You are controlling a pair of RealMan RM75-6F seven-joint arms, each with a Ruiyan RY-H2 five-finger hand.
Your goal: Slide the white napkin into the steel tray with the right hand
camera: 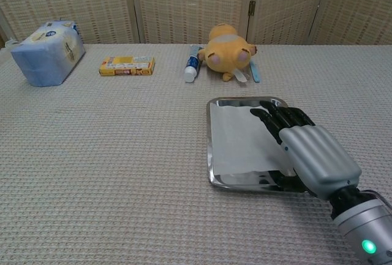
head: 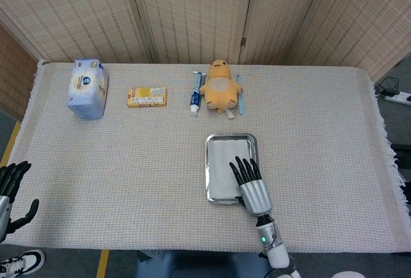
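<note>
The white napkin (head: 225, 160) (camera: 237, 138) lies flat inside the steel tray (head: 212, 141) (camera: 241, 101), near the table's middle front. My right hand (head: 250, 185) (camera: 304, 153) lies palm down over the tray's near right part, its fingers stretched out flat on the napkin. It holds nothing. My left hand (head: 10, 188) hangs off the table's left edge in the head view, fingers apart and empty.
Along the back stand a blue tissue pack (head: 87, 88) (camera: 48, 52), a yellow box (head: 146, 97) (camera: 127, 66), a toothpaste tube (head: 195, 95) (camera: 193, 63), a yellow plush toy (head: 220, 86) (camera: 228, 44) and a light blue toothbrush (head: 241, 98) (camera: 253, 71). A woven cloth (head: 128, 162) covers the table.
</note>
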